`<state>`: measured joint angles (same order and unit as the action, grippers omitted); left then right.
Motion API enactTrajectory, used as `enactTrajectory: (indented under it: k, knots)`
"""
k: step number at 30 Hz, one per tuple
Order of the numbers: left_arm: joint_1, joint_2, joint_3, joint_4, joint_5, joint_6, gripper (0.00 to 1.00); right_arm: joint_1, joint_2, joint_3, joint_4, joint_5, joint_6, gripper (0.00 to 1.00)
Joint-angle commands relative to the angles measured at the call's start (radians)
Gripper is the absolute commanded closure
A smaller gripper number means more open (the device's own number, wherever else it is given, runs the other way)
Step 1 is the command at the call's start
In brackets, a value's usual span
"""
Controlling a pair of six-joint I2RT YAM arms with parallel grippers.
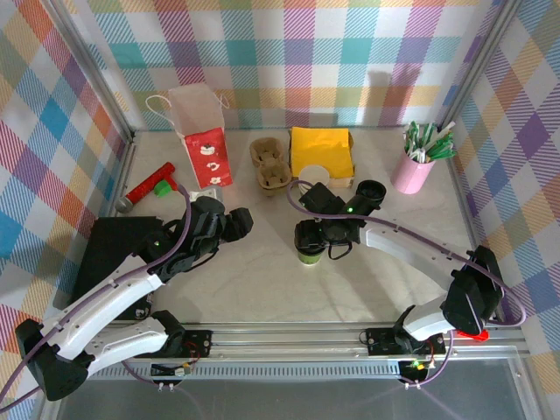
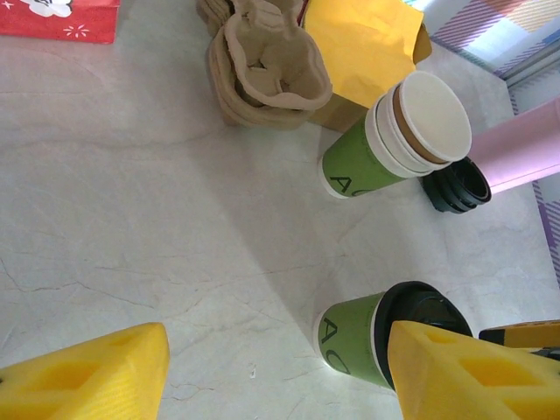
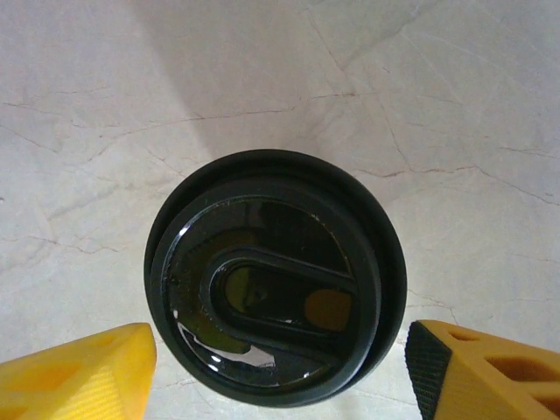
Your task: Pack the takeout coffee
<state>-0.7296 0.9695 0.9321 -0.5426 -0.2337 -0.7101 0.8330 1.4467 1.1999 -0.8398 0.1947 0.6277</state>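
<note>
The surface (image 1: 262, 280) is brightly lit from above; soft shadows are cast, and glints are seen on the takeout coffee (image 3: 276, 280).

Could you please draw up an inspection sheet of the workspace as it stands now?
Surface: pale marbled table, no spills seen.
Job's things: takeout coffee, lidded, upright, mid-table.
Clutter: cup carrier, paper bag, yellow napkins, pink holder, cup stack, loose lid, red tube.
Grippers: left pincer open, empty; right pincer open, either side of the coffee's lid, apart from it.
Cables: purple cables along both arms.
Surroundings: plaid walls, metal frame.
</note>
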Motion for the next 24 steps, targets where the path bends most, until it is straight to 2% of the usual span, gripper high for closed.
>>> enactTrajectory:
  k: [1, 13, 24]
  knots:
    - [0.012, 0.013, -0.011, 0.003, -0.001, 0.013, 0.33, 0.012, 0.004, 0.032, -0.024, 0.035, -0.003, 0.23]
    - [0.015, 0.028, -0.019, 0.013, 0.009, 0.008, 0.33, 0.042, 0.058, 0.054, -0.053, 0.077, 0.015, 0.2]
    - [0.018, 0.028, -0.027, 0.013, 0.012, 0.004, 0.33, 0.059, 0.087, 0.055, -0.062, 0.1, 0.027, 0.21]
